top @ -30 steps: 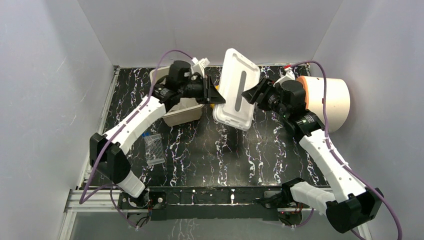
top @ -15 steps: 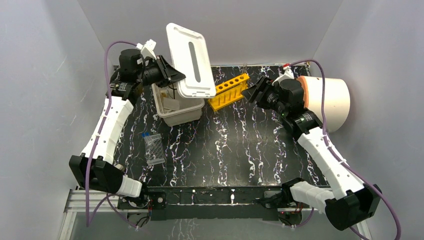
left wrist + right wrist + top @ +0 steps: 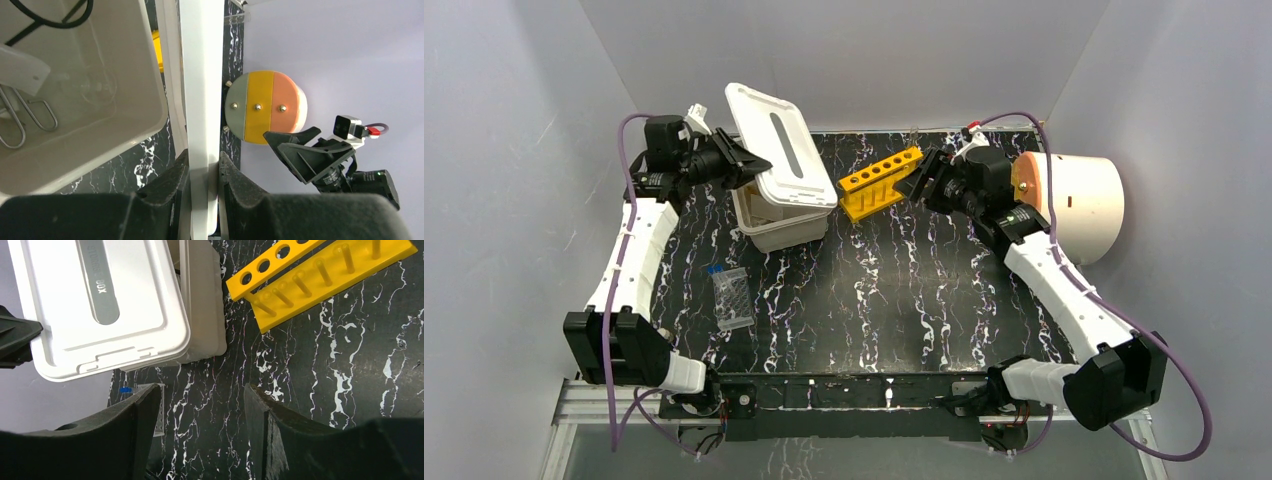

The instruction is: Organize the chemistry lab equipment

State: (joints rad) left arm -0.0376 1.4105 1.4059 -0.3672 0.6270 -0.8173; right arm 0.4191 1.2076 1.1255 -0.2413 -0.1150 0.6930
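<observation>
Marbled table (image 3: pixel 874 300); lid (image 3: pixel 774 120) in left gripper (image 3: pixel 756 163), above box (image 3: pixel 779 228) with ring stand (image 3: pixel 60 25)

- black wire ring stand (image 3: pixel 65 24) lies inside the open white bin (image 3: pixel 150 100), only partly in sight.
- white triangle (image 3: pixel 20 70) lies flat on the bin floor, touching the thin metal tweezers (image 3: pixel 37 117).
- clear glass dish (image 3: pixel 95 87) sits beside them, faint.
- blue-capped vial (image 3: pixel 714 270) lies on the worktop (image 3: pixel 874 290), near-left of the bin.

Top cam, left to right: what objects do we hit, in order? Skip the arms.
clear plastic rack → white box → yellow test-tube rack → big white cylinder. The lid overlaps the box, so it is left out.
</observation>
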